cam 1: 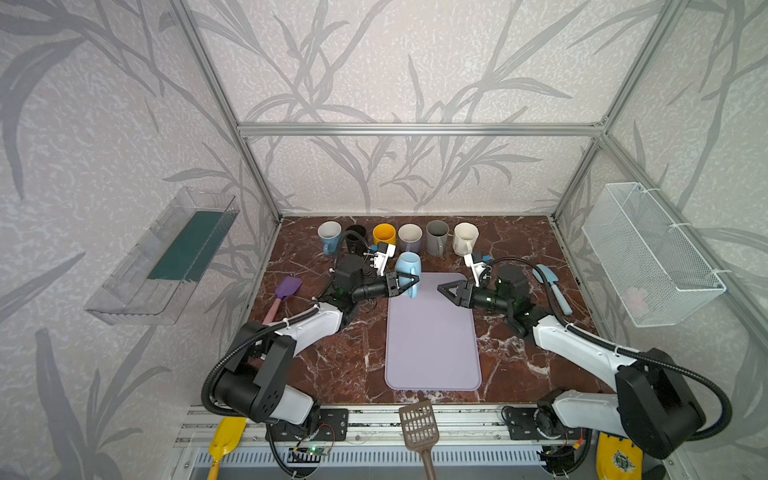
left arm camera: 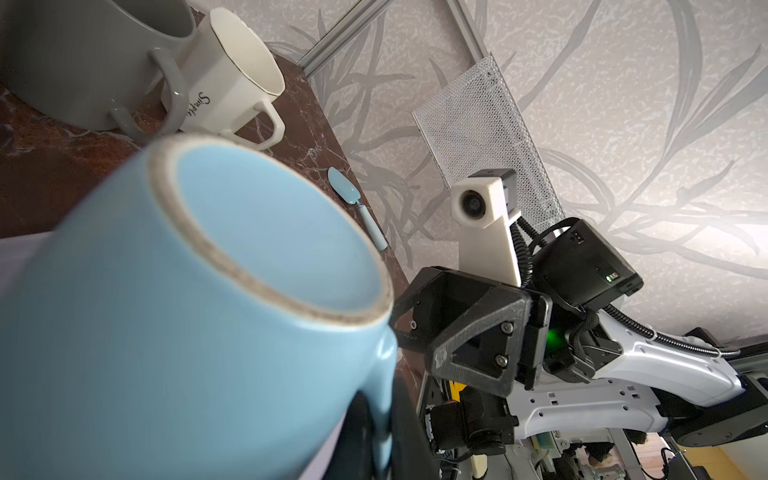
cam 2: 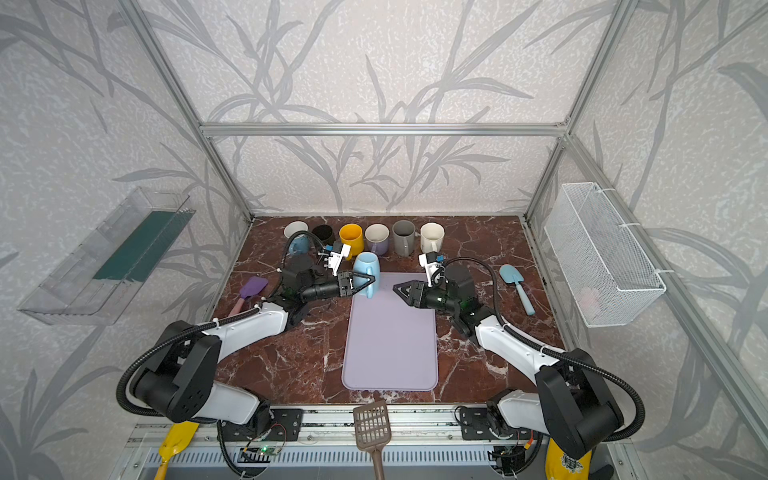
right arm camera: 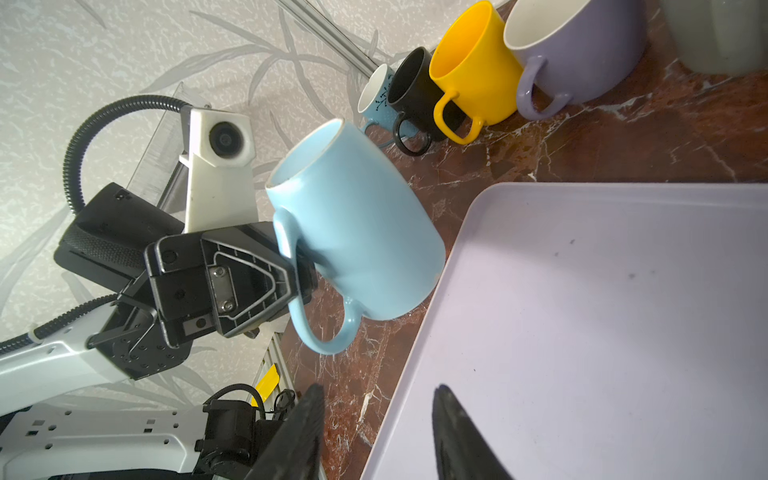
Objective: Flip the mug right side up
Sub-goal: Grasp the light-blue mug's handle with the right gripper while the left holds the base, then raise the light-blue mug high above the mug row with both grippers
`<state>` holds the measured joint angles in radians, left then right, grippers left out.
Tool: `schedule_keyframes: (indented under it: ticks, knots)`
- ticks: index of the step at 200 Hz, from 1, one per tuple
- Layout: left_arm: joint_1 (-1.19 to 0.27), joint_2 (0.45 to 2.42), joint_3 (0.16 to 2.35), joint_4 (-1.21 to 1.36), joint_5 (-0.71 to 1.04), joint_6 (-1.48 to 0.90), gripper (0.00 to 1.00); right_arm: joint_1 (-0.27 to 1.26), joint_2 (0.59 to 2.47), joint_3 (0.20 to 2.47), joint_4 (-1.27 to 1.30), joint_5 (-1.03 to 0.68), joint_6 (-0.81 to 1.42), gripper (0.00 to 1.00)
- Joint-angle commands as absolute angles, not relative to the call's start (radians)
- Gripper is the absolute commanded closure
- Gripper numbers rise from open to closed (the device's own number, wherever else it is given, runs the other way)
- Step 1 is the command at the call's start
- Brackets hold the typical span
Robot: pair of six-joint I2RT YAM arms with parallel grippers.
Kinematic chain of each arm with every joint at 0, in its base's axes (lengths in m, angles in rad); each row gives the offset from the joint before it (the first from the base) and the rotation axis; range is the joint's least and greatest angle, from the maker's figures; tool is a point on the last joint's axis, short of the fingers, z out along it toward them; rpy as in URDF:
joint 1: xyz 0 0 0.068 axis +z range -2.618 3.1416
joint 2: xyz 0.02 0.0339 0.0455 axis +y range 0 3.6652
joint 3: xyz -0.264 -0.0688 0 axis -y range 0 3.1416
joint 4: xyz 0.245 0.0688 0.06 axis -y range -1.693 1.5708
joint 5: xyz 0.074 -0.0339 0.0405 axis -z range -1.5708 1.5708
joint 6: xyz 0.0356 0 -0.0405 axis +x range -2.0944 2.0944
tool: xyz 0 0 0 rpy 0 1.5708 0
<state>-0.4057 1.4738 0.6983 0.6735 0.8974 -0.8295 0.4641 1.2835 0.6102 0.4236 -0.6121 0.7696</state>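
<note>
One pale-blue mug [cam 1: 409,264] tilts base-up, handle pinched by the left gripper [cam 1: 413,282]; right gripper [cam 1: 442,288] part-open, empty.

A red-brown marble desk [cam 1: 340,365] carries a lavender mat [cam 1: 432,332] at its middle, running toward the near edge. Six mugs stand upright in a row along the far edge: blue [cam 1: 329,235], black [cam 1: 356,237], yellow [cam 1: 384,235], lilac [cam 1: 410,237], grey [cam 1: 437,237] and cream [cam 1: 465,237]. A purple spatula [cam 1: 286,289] lies near the left edge, a light blue scoop [cam 1: 550,282] near the right. A brown slotted scoop [cam 1: 419,424] overlaps the near edge.
</note>
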Motion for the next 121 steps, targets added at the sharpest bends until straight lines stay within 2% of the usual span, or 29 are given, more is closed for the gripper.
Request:
schedule_keyframes:
  ticks: [1,62,121]
  knots:
    - [-0.405,1.459,0.727,0.870,0.927,-0.863,1.00,0.469,1.300,0.584,0.527,-0.624,0.823,0.56]
    - [-0.403,1.455,0.836,0.943,0.942,-0.889,1.00,0.469,1.390,0.563,0.864,-0.651,1.031,0.56]
    - [-0.380,1.471,1.009,1.077,0.961,-0.954,1.00,0.469,1.444,0.680,1.042,-0.685,1.171,0.56]
